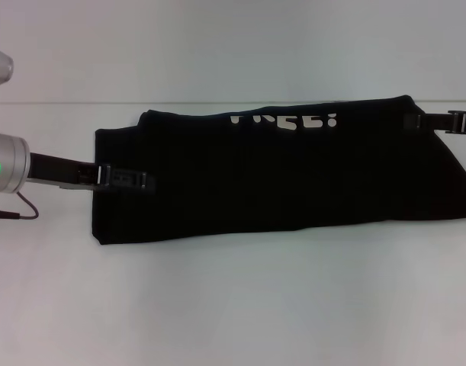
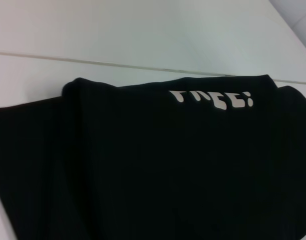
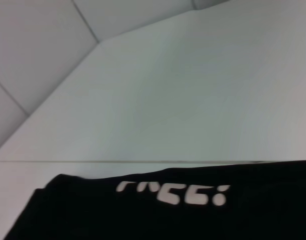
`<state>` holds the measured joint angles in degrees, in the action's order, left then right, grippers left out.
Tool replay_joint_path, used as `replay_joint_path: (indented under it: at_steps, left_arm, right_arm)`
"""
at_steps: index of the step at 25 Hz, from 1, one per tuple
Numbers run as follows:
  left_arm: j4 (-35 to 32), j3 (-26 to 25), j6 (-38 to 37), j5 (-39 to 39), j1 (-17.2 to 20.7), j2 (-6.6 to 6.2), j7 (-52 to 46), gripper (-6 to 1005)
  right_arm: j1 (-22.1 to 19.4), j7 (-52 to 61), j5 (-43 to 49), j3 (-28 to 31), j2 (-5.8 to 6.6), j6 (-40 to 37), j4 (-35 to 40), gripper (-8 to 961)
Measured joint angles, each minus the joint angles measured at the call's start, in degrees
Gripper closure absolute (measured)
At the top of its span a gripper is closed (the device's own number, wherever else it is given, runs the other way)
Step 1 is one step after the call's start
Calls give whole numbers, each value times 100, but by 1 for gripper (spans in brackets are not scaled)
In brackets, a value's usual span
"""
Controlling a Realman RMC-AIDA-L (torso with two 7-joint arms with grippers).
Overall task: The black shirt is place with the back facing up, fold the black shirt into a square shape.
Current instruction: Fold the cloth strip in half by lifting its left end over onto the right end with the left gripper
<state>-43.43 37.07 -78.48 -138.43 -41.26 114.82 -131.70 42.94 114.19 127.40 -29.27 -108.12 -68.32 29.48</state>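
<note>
A smooth white bench (image 1: 233,305) carries the work. A large black cloth short-sleeved shirt (image 1: 278,175) lies on it, folded into a long band. Partial white lettering (image 1: 284,120) shows along its far edge.

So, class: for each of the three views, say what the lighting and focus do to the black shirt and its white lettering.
Head view: even light, faint shadows; the black shirt is flat black, folds barely showing, and the tips of the left gripper and right gripper blend into it. Left wrist view: soft focus, lettering blurry-edged. Right wrist view: softest, shirt nearly featureless.
</note>
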Motion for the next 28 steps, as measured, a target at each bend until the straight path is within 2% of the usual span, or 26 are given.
replay_joint_path:
  at_steps: [11, 16, 21, 28]
  left_arm:
    - [28, 29, 381, -97, 34, -30, 29, 52]
    - [293, 206, 1223, -117, -153, 59, 20, 62]
    - [763, 700, 1828, -131, -341, 44, -16, 72]
    - [910, 746, 2445, -219, -414, 161, -27, 87]
  right_arm:
    - [-108, 676, 533, -105, 97, 885, 0, 289]
    - [-115, 759, 568, -105, 62, 1325, -65, 287]
    - [-82, 876, 740, -113, 32, 1404, -81, 293]
    - [-84, 909, 785, -122, 29, 1420, -82, 295]
